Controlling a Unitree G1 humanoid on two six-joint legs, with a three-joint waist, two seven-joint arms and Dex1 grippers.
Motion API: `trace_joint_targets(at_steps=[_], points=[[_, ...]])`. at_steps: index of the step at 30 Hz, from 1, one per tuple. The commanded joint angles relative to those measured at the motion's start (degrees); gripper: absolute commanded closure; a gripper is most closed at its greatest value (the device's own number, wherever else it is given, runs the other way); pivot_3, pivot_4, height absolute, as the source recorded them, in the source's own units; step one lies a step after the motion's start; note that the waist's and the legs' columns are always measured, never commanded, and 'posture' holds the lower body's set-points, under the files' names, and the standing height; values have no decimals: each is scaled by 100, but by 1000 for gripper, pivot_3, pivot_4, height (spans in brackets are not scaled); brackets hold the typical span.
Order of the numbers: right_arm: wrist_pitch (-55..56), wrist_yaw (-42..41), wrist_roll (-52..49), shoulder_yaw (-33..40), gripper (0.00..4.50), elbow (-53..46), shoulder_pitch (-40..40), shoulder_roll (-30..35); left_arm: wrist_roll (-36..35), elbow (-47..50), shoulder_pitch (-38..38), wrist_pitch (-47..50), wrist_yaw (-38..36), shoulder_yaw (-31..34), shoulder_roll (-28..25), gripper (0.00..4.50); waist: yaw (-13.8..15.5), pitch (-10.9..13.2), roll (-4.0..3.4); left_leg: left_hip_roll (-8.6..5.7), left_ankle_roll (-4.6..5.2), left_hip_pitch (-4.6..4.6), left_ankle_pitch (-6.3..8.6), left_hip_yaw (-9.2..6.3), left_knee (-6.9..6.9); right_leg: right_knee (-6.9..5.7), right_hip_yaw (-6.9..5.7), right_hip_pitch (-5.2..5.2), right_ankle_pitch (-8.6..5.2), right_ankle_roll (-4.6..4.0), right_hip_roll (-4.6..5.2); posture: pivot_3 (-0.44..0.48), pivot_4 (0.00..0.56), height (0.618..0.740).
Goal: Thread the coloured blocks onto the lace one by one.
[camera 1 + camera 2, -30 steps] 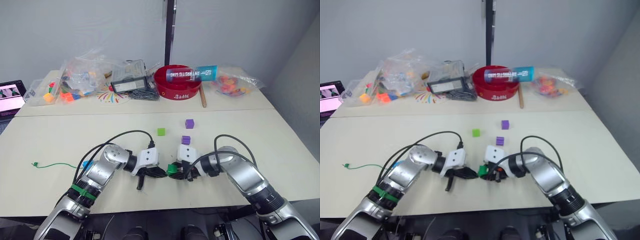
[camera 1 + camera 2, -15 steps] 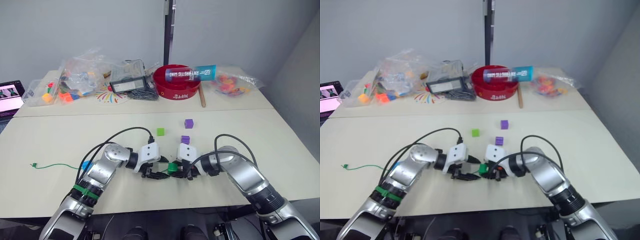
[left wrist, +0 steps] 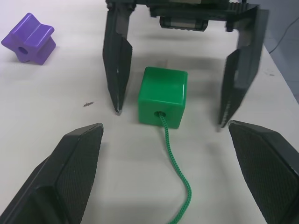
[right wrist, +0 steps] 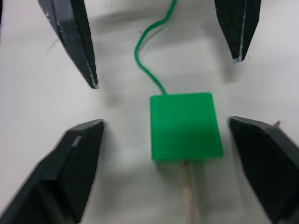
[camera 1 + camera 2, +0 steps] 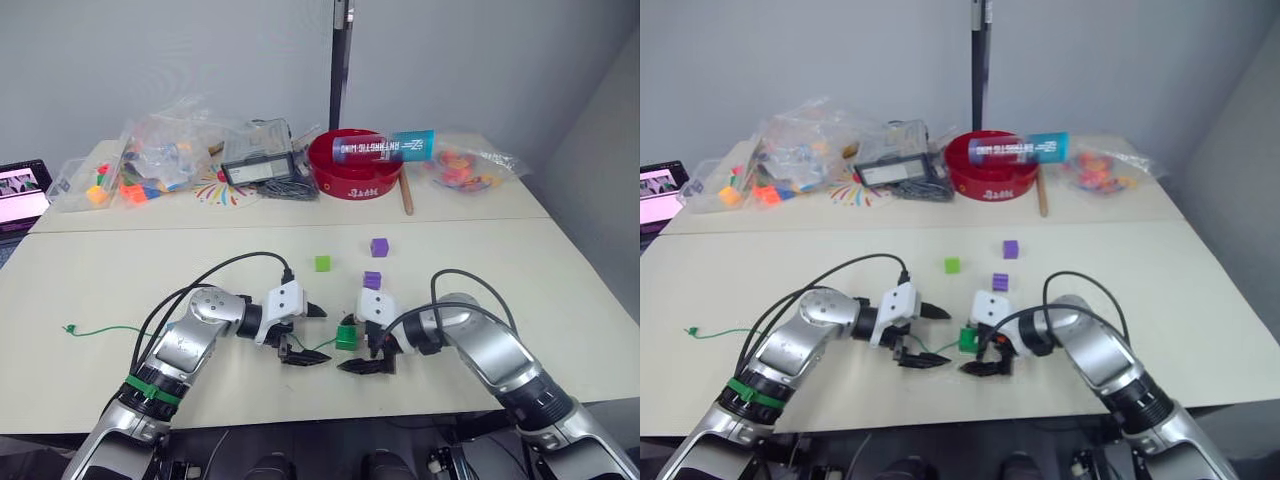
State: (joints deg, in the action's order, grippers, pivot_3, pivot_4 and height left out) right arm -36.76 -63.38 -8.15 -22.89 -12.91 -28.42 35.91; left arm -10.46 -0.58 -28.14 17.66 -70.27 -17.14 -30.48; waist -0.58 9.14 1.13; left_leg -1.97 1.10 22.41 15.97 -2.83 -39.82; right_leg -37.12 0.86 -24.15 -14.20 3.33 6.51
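Left tool [image 5: 305, 334] spread wide, empty, lower centre. Smooth dark green cube [image 3: 163, 96] on matte desk [image 5: 560, 270] between tools, braided green lace [image 3: 175, 168] through its hole. Right tool [image 5: 372, 348] wide, empty.

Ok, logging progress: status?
Left gripper and right gripper open. Dark green block threaded on lace, resting on table. Nothing in the way.

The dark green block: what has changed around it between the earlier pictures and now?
Both grippers let go: the left gripper and right gripper now stand open, drawn slightly apart. The dark green block sits free on the table, the lace through its hole. The other blocks stayed put.
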Motion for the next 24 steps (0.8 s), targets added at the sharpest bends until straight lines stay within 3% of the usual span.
trace_joint_targets(at_steps=[1, 9, 17, 24], points=[[22, -157, -294, 425, 20, -463, 173, 336, -29, -16, -151, -131, 13, -100, 189, 0, 9, 0, 0, 0, 1, 1, 0, 0, 0, 0, 0, 0, 0, 0, 0, 0, 150, 740], [330, -90, -700, 1128, 20, -534, 674, 602, 160, -719, -405, -565, 2, -296, 622, 0, 22, 0, 1, 1, 2, 1, 1, 3, 0, 2, -1, -1, 0, 0, -2, 0, 150, 740], [509, -14, -708, 1125, 20, -411, 691, 605, 358, -1452, -560, -1045, 3, -379, 873, 0, 16, 0, 1, -1, 2, 1, 1, 3, -3, 3, -1, 2, 0, 0, 1, 0, 150, 740], [494, 44, -621, 990, 0, -315, 663, 600, 338, -1573, -588, -1112, 12, -343, 1018, 2118, 24, 0, 1, -1, 2, 1, 1, 3, -4, 2, 0, 2, 0, 0, 2, 0, 150, 740]])
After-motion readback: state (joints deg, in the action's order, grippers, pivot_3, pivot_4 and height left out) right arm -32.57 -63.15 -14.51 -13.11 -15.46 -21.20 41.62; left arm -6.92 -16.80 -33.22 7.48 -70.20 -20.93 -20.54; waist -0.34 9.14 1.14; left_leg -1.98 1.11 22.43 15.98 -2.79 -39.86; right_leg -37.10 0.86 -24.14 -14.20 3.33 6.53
